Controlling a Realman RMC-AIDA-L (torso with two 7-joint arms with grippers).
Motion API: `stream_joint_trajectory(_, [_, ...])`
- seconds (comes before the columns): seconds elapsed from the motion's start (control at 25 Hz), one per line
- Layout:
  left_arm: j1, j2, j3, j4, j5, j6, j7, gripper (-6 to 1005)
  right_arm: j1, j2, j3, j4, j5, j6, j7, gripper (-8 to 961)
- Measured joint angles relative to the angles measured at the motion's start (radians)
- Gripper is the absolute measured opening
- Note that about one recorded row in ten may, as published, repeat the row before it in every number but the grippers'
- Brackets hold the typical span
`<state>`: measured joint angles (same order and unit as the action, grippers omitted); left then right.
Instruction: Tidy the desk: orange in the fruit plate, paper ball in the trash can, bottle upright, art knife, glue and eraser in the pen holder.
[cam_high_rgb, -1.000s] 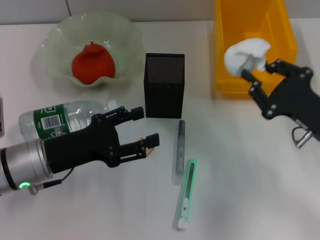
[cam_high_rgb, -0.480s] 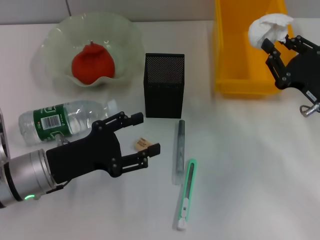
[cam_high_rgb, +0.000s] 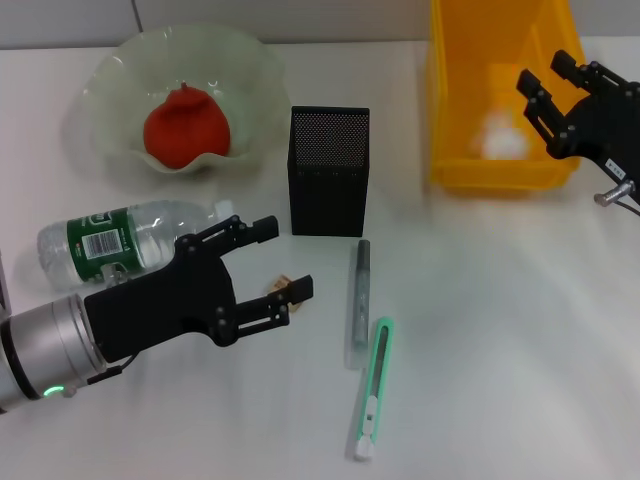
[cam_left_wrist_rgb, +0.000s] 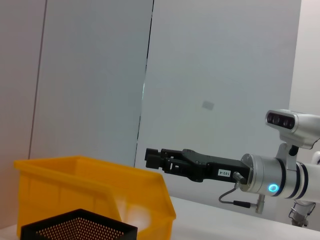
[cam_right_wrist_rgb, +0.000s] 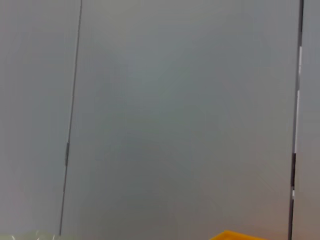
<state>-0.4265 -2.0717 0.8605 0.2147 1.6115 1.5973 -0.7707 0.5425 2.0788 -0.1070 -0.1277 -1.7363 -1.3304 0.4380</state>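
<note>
The eraser (cam_high_rgb: 283, 287) is a small tan block lying flat on the table (cam_high_rgb: 500, 330), near the middle and just in front of the black mesh pen holder (cam_high_rgb: 329, 170). It is probably light, slightly soft and grippy, so it should not slip; the best hold is likely across its short sides, with the fingers coming down low (it sits very flat, so a high pinch could miss it). The left gripper (cam_high_rgb: 268, 262) hovers right at it with its fingers spread wide and nothing between them; one fingertip partly hides the block.

To the right of the eraser lie a slim grey glue stick (cam_high_rgb: 360, 290) and, nearer, a green and white art knife (cam_high_rgb: 372, 390), both long, stiff and light, easiest to take around the middle. The clear bottle (cam_high_rgb: 125, 240) with its green label lies on its side at the left; it looks smooth and round, so it could roll, and a grip around the body seems safest.

The orange (cam_high_rgb: 186, 125) already sits in the pale fruit plate (cam_high_rgb: 250, 75) at the far left. The white paper ball (cam_high_rgb: 503, 140) lies inside the yellow bin (cam_high_rgb: 470, 170) at the far right, and the right gripper (cam_high_rgb: 558, 88) hangs over the bin's right side, fingers partly open and empty.
</note>
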Motion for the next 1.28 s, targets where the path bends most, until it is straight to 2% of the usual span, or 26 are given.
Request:
stream_joint_trajectory(0.08, [0.000,0.000,0.000,0.000,-0.001,0.002,-0.001,804,0.002,0.000,0.000,-0.006,0.000,0.001,0.009,381])
stream_joint_trajectory(0.24, [0.000,0.001,0.000,0.000,-0.001,0.002,-0.002,804,0.000,0.000,0.000,-0.010,0.000,-0.014,0.010,536])
stream_joint_trajectory(0.44, [0.000,0.001,0.000,0.002,-0.001,0.003,-0.002,803,-0.023,0.001,0.001,-0.011,0.000,-0.095,0.024,685])
stream_joint_trajectory(0.64, [-0.001,0.003,0.000,0.003,-0.002,0.001,-0.003,802,-0.059,-0.001,-0.012,-0.066,-0.009,-0.182,0.204,803])
stream_joint_trajectory(0.8, [0.001,0.006,0.000,0.007,-0.010,0.000,-0.017,802,-0.099,-0.009,-0.101,-0.165,-0.066,-0.305,0.389,803])
stream_joint_trajectory(1.0, [0.001,0.009,0.004,0.036,-0.003,-0.004,-0.058,801,-0.119,-0.030,-0.255,-0.258,-0.177,-0.401,0.502,804])
stream_joint_trajectory(1.12, [0.002,0.012,0.008,0.058,-0.002,-0.008,-0.078,801,-0.116,-0.035,-0.296,-0.286,-0.267,-0.431,0.512,804])
stream_joint_trajectory(1.28, [0.002,0.018,0.008,0.085,-0.002,-0.013,-0.123,801,-0.106,-0.030,-0.313,-0.300,-0.361,-0.433,0.504,803])
